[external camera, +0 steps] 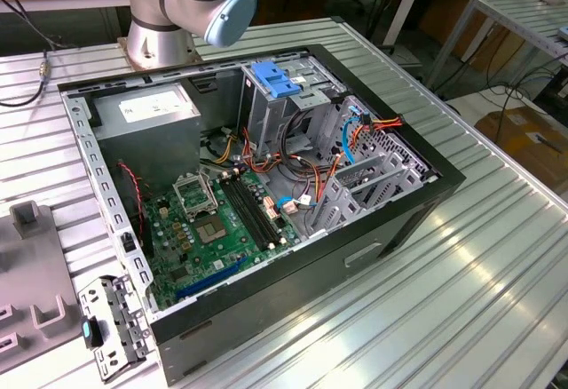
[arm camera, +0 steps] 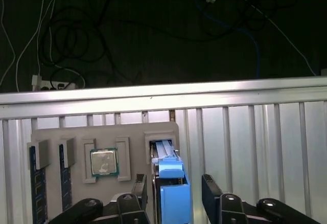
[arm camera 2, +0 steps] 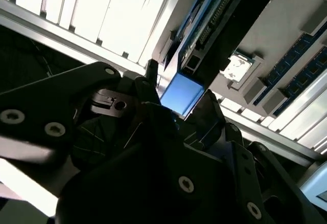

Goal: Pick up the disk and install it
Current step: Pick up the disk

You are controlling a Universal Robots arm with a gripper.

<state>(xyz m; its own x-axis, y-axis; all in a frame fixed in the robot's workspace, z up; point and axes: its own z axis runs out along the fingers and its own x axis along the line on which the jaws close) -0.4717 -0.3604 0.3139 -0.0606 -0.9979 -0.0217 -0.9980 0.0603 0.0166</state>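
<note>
Disk (arm camera: 171,183) sits on edge in the tray's (arm camera: 133,134) end slot, the one farthest from the RAM sticks (arm camera: 64,183), with the CPU (arm camera: 103,161) in between. Pincer (arm camera: 175,180) straddles the disk with its fingers (arm camera: 210,193) apart, one off each flat face, blue rail between them. In the first wrist view the CPU-side finger is just beside the disk and the other shows a clear gap. My read: not clamped. The disk's long axis runs along the slot, roughly parallel to the RAM sticks as far as I can tell, so the closing line crosses the thin dimension, which is the right orientation for a grasp. The second wrist view agrees: the blue end tab (arm camera 2: 181,93) lies between the fingertips, and the disk body with its connector pins extends away over the tray. Judgement: grasp stage, pincer slightly off-centre away from the CPU side, disk seated in the tray, not lifted. Case (external camera: 266,185) stands open on the tabletop (external camera: 461,300), install not begun.
</note>
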